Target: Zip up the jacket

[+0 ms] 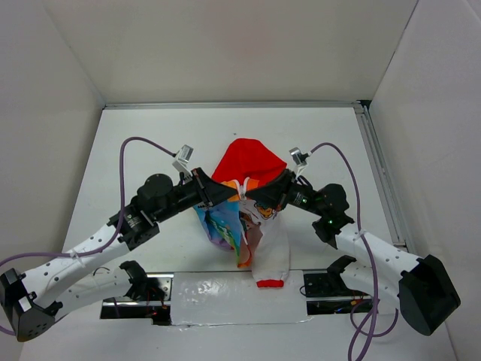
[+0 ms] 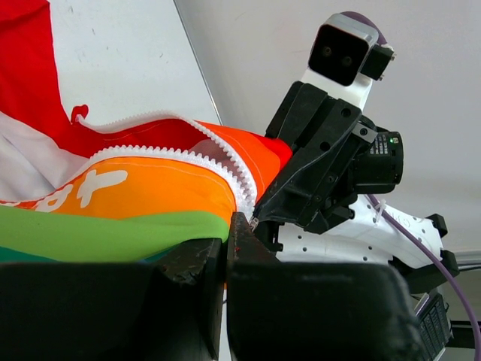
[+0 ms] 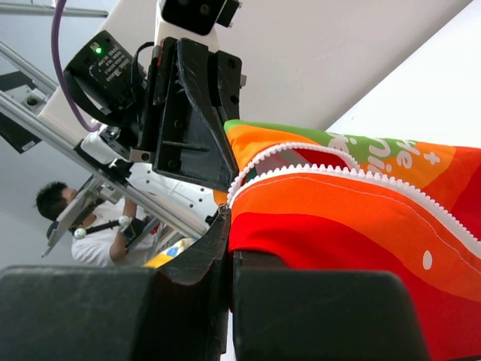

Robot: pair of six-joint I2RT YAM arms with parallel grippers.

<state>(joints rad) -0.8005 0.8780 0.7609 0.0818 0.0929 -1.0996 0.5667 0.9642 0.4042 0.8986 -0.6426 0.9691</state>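
Observation:
The jacket [image 1: 225, 222] lies bunched at the table's middle, its red hood [image 1: 252, 159] toward the back and a white sleeve [image 1: 272, 252] trailing to the front. Both grippers meet tip to tip over its front opening. My left gripper [image 1: 234, 195] is shut on the green and orange panel [image 2: 113, 226] just below the white zipper teeth [image 2: 173, 155]. My right gripper [image 1: 254, 197] is shut on the orange and red edge [image 3: 338, 218], where the two rows of zipper teeth [image 3: 248, 177] come together. In the left wrist view the right gripper [image 2: 259, 219] touches that meeting point.
A reflective foil strip [image 1: 210, 289] runs along the near table edge between the arm bases. A metal rail [image 1: 379, 173] borders the table's right side. White walls enclose the table on three sides. A person [image 3: 98, 226] shows in the background of the right wrist view.

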